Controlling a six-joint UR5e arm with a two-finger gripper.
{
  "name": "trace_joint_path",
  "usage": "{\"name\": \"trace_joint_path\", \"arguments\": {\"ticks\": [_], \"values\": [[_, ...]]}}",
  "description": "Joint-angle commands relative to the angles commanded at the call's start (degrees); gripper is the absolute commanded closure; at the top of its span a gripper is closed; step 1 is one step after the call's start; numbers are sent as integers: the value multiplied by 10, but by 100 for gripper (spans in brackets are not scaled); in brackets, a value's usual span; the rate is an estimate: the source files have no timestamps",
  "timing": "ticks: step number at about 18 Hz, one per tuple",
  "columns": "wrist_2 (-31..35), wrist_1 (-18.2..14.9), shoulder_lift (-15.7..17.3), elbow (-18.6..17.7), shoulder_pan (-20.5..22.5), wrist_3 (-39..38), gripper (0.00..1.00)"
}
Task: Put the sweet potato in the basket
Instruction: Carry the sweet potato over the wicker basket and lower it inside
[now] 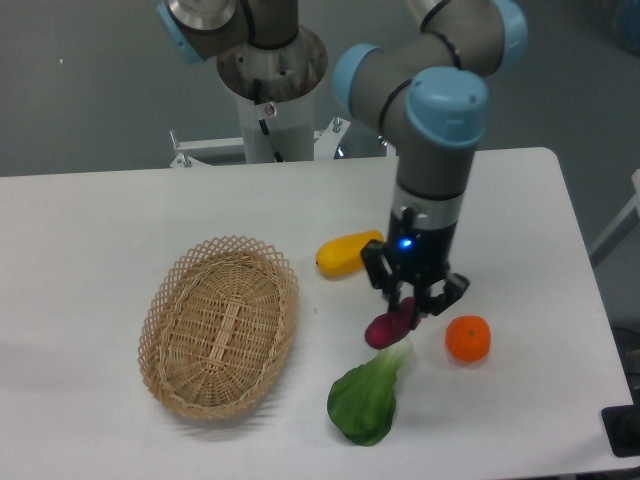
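The gripper hangs over the white bench, jaws clamped on the sweet potato, which is held tilted above the leafy green. The orange sits at 3 o'clock of the tuber, the yellow fruit at 11 o'clock. The basket lies well apart at 9 o'clock, with nothing visible inside it.
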Motion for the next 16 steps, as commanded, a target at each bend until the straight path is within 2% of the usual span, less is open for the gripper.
{"name": "trace_joint_path", "arguments": {"ticks": [3,7,9,13,16], "values": [[51,1,2,-27,-48,-32,87],[77,4,4,-64,-105,-65,86],[110,6,4,-82,-141,-67,86],[135,56,-19,-98,-186,-80,85],[145,62,-33,-97,-205,-77,85]]}}
